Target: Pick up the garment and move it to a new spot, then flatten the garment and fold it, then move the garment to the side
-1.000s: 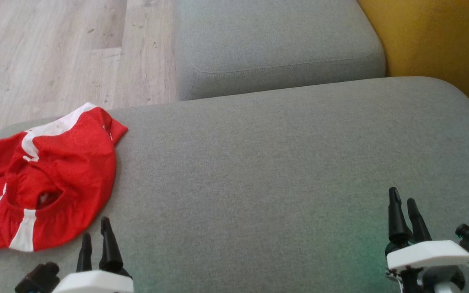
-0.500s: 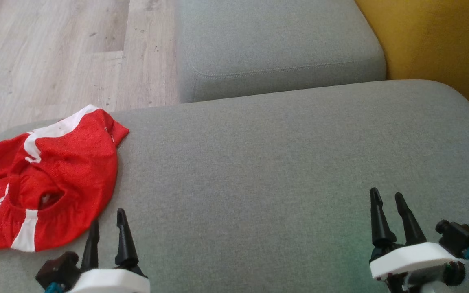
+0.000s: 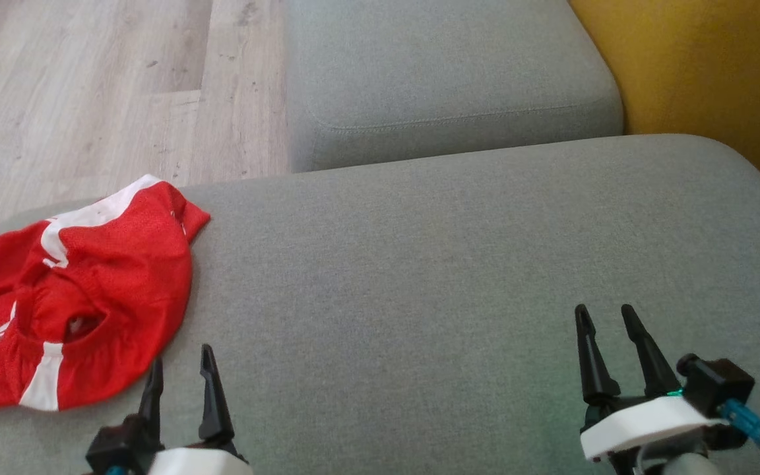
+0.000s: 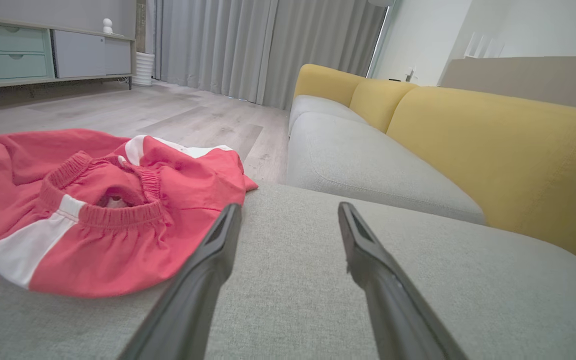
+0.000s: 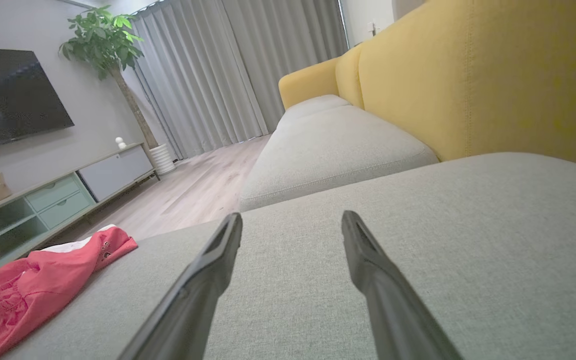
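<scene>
- Garment (image 3: 76,297), red and white, is seen crumpled at the left edge of a grey cushion (image 3: 419,264);
- left gripper (image 3: 182,355) is held wide, empty, just beside it;
- right gripper (image 3: 603,309) is held wide, empty, well apart.

The left gripper (image 3: 181,356) has edged rightward; the right gripper (image 3: 603,309) has edged leftward; the head view has tilted slightly.

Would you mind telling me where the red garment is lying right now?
In the head view the red garment lies crumpled at the left end of the grey cushion, beside the wooden floor, just ahead of the left gripper.
</scene>
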Motion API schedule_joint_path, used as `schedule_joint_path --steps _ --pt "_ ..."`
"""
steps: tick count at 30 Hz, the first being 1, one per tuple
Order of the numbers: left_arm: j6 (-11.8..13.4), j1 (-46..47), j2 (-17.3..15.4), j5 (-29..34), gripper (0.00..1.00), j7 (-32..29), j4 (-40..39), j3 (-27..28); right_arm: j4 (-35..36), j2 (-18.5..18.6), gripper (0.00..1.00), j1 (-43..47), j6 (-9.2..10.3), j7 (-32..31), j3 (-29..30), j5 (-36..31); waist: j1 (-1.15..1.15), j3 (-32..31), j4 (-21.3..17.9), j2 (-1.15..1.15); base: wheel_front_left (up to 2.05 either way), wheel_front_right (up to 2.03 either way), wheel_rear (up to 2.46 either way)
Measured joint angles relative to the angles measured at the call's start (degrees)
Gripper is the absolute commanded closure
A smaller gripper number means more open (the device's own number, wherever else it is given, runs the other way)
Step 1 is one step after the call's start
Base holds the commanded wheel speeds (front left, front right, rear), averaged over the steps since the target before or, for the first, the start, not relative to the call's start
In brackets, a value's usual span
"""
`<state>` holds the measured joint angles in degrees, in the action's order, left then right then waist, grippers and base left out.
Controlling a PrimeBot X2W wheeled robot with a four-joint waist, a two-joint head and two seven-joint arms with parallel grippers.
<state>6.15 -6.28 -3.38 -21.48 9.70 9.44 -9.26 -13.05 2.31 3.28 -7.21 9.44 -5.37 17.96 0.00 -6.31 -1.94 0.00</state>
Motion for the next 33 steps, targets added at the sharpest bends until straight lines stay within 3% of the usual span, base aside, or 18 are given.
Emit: schedule_joint_path --steps 27,33 --pt "3.53 -1.46 -0.09 18.83 0.00 4.57 -0.12 -1.90 0.46 0.05 0.00 0.01 0.00 4.77 -2.30 -19.27 0.00 0.07 -0.78 0.00 0.00 0.00 0.00" --pt "3.88 -2.56 -0.11 19.97 0.00 4.76 0.03 -1.98 0.54 0.05 0.00 0.05 0.00 4.77 -2.48 -20.15 0.00 -0.37 -0.77 0.00 0.00 0.00 0.00"
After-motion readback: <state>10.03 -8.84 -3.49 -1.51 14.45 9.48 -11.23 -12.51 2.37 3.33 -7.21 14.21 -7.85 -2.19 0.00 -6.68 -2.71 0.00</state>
